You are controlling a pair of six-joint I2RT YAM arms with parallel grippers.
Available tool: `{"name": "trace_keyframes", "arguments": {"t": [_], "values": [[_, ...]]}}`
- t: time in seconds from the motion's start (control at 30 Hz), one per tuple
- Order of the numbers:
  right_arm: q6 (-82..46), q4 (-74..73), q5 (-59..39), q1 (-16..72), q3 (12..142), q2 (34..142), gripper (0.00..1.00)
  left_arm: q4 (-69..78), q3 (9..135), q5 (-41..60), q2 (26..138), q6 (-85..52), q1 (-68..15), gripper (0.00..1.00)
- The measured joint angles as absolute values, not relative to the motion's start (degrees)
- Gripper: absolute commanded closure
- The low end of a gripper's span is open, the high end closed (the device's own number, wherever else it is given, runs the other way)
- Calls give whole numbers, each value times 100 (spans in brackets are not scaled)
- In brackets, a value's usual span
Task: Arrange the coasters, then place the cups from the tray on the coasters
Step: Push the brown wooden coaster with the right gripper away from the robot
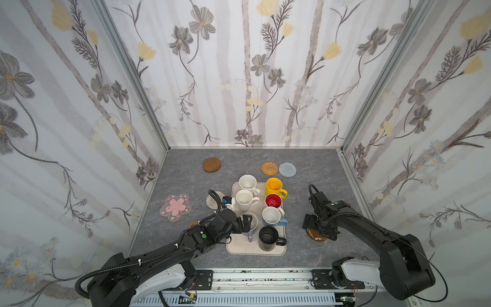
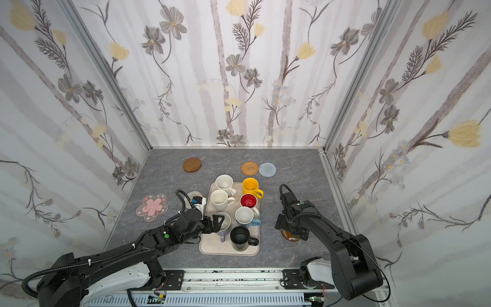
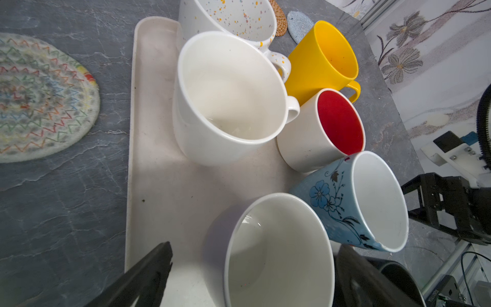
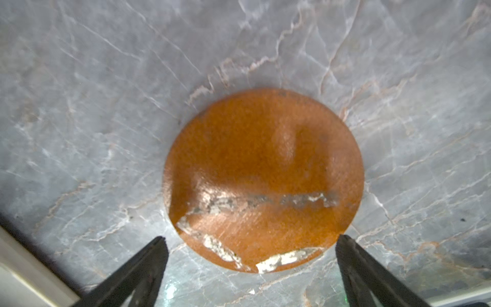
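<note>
Mugs crowd the tray [image 1: 255,252], all 7 upright, mouths up. The tray's long axis runs from the near edge of the desk [image 1: 318,170] to the far side.

My left hand [image 3: 255,245] is spread wide around the lavender mug [image 1: 253,223] at the tray's near left. 1 finger is outside its left wall, the other between it and the black mug [image 1: 268,238]. The lavender mug's handle points toward the near edge, while the black mug's points right.

My right hand [image 4: 252,238] is wide too and holds nothing. It hangs over the amber disc [image 4: 265,172], which lies flat just right of the tray.

The wooden disc [image 1: 211,164], rattan disc [image 1: 269,168] and grey-blue mat [image 1: 287,169] lie beyond the tray's far end. The pink flower mat [image 1: 175,207] is on its left.
</note>
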State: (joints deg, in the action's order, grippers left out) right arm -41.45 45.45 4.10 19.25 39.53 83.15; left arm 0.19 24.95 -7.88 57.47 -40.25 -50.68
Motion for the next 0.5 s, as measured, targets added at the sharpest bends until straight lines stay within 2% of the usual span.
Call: {"name": "trace_keyframes", "arguments": {"t": [0.27, 0.5], "values": [[-3795, 4495, 639, 1879, 4696, 8930, 0, 16, 2497, -722, 5760, -4045, -4886, 0], [-3682, 4665, 674, 1852, 4602, 8302, 0, 21, 2497, -703, 5763, -4045, -4788, 0]]}}
